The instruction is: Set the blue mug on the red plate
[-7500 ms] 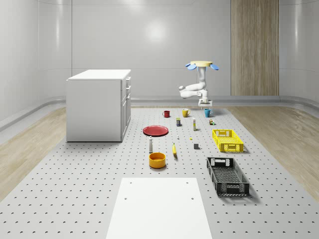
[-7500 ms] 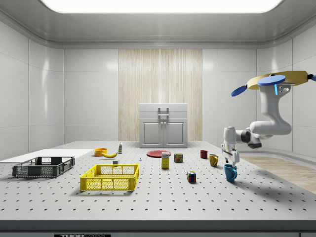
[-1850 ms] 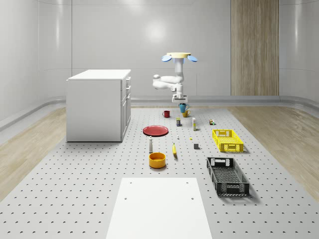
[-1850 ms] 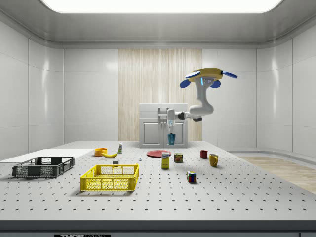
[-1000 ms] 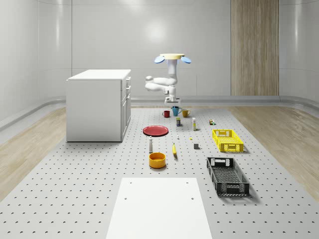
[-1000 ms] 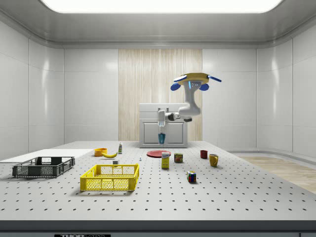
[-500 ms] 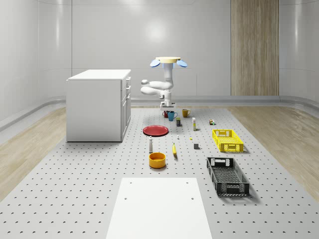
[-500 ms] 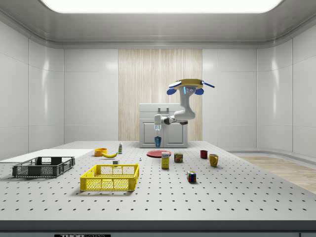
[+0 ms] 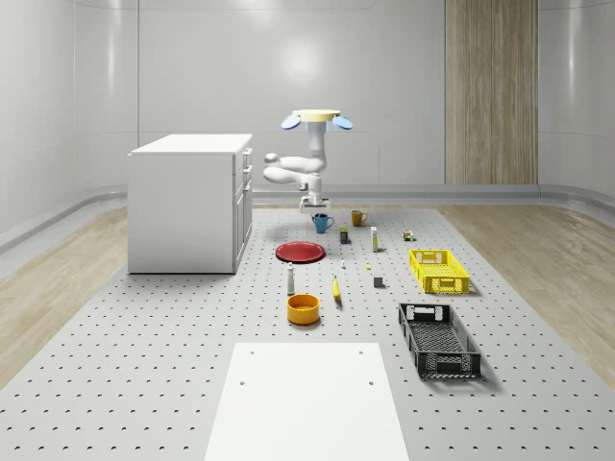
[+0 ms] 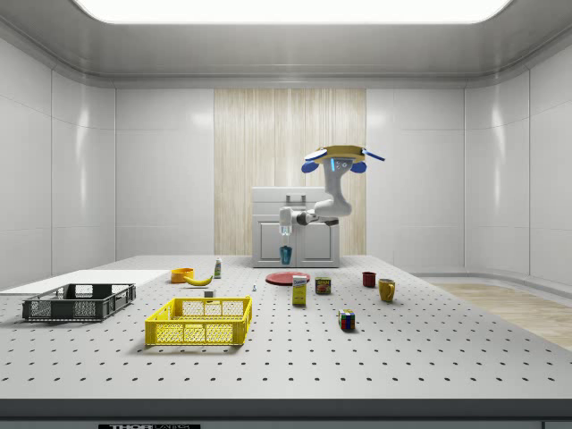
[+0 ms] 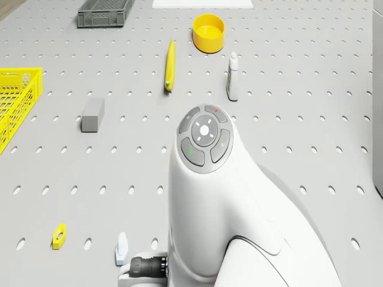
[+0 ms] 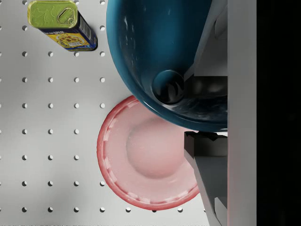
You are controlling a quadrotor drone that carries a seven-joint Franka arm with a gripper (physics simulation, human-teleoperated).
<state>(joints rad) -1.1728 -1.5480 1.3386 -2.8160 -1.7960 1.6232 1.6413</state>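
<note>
One blue mug (image 9: 321,223) is off the table, clamped in the gripper (image 9: 313,205), which grasps it at the rim; in the wrist view the mug (image 12: 160,52) covers only the edge of the red plate (image 12: 146,160). The drone (image 10: 338,155) hovers over the far part of the table (image 9: 173,355), near the cabinet (image 9: 190,202). In the side view the mug (image 10: 286,255) is still clear of the plate (image 10: 288,279), with a gap between them.

Judged status: pick-up done, carry under way; lowering onto the plate and release remain.

Count on the table:
- one red plate (image 9: 301,252), toward the far edge;
- one yellow mug (image 9: 357,218) and one dark red mug (image 10: 368,279);
- one yellow bowl (image 9: 303,308);
- one banana (image 9: 336,288);
- one small bottle (image 9: 290,279);
- one yellow crate (image 9: 439,271) and one black crate (image 9: 439,339), along the whole-scene view's right edge;
- one tin (image 12: 62,26), just beside the plate;
- one white sheet (image 9: 307,403) at the near edge.

Other small items are too minute to identify.
</note>
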